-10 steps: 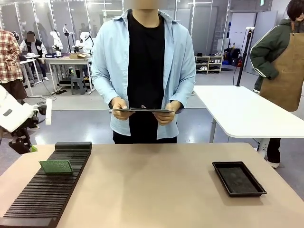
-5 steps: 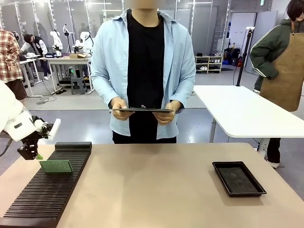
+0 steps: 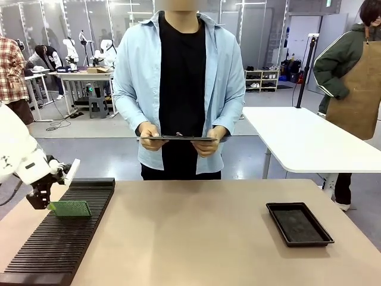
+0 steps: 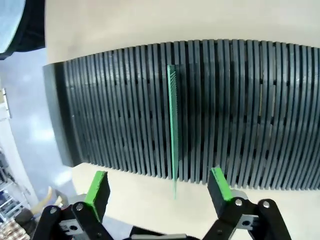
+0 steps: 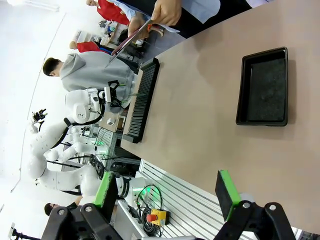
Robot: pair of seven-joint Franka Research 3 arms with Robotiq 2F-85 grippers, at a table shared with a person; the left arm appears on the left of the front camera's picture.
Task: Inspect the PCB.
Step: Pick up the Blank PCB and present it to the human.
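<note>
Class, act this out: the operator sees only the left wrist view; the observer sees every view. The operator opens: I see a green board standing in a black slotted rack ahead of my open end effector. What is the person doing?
Observer: Standing at the table's far side, holding a dark flat clipboard level in both hands.
Operator: What else lies on the table?
Observer: A shallow black rectangular tray, on the robot's right part, well apart from the black slotted rack holding the thin green rectangular circuit board.
Operator: And the other arm?
Observer: The right end effector is open and holds nothing, away from the tray.
</note>
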